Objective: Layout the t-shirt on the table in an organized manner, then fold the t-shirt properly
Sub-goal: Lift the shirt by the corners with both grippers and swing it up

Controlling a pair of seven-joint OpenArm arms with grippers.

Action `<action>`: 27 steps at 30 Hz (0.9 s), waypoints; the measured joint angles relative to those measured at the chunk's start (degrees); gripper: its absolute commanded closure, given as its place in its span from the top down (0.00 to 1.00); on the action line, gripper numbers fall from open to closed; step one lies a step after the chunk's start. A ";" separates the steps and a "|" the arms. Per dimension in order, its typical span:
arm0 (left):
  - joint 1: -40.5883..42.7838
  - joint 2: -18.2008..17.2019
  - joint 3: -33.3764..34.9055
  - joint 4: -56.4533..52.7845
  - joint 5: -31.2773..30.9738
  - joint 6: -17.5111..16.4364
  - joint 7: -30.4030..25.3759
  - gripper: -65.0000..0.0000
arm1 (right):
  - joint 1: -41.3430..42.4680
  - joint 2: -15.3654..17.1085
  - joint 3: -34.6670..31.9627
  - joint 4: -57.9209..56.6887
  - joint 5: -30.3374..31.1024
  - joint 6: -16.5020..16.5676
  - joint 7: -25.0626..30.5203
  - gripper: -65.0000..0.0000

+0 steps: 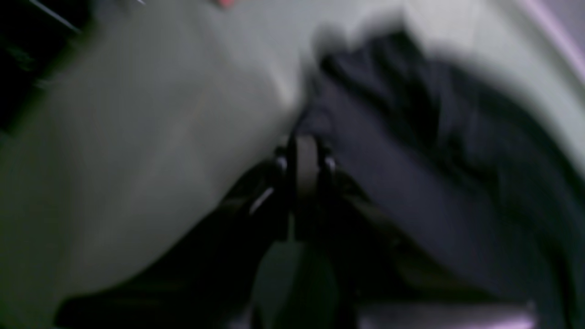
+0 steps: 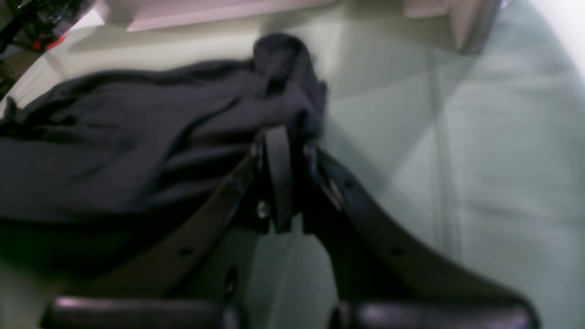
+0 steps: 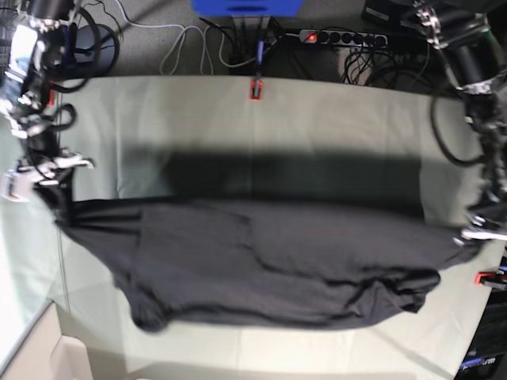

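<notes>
T-shirt [image 3: 269,265]: dark charcoal, plain side showing, stretched wide across the near half of the tabletop [image 3: 317,119] and held up at both ends, casting a long shadow on the cloth behind it.
Right gripper [image 3: 49,180]: at the base view's left edge, clamped on the t-shirt's corner; in its wrist view the jaws are pressed together with a bunched fold of dark fabric [image 2: 283,77] between them.
Shirt body: sags between the two arms, with wrinkles and a loose lower fold hanging toward the near edge.
Left gripper [image 3: 475,236]: at the base view's right edge, closed on the opposite end of the t-shirt; its wrist view is blurred, yet the jaws meet on dark cloth [image 1: 411,137].
Red clamps [image 3: 255,89]: one at the far edge, another by the right edge [image 3: 485,278].
Power strip [image 3: 341,37]: beyond the far edge among cables.
</notes>
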 measured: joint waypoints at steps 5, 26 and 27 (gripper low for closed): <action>0.15 0.37 -4.46 9.05 -0.68 -0.52 7.98 0.00 | -4.42 -0.37 3.85 10.21 0.46 0.07 0.50 0.00; 2.80 1.11 -11.28 11.61 -0.61 -0.52 17.70 0.00 | -8.79 -2.01 7.43 12.41 -0.50 0.11 -0.72 0.00; 2.05 1.16 -10.93 11.61 -0.52 -0.46 17.73 0.00 | -6.99 -2.08 7.45 12.41 -0.57 0.11 -1.05 0.00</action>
